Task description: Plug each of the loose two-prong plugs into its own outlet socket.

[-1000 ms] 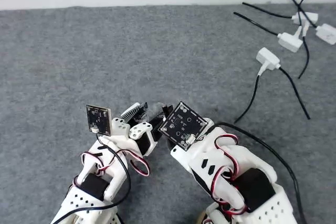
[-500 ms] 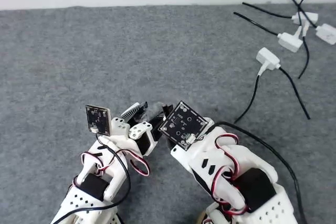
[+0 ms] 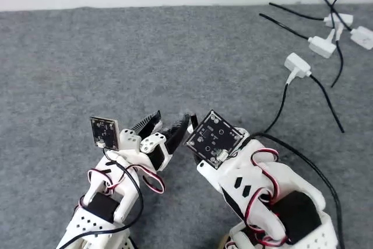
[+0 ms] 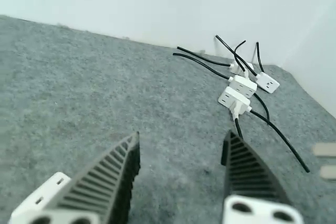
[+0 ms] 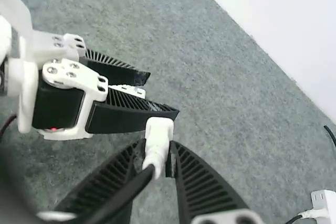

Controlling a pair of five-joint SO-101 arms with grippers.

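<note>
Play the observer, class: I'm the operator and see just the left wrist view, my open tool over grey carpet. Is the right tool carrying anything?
Observer: Yes, the right tool is shut on a white plug.
Operator: How near is it to my tool?
Observer: Very near: one fingertip of the left tool lies right beside the plug; whether they touch, I cannot tell.
Operator: Where does its cable go?
Observer: The black cable runs back between the right tool's fingers toward that arm.
</note>
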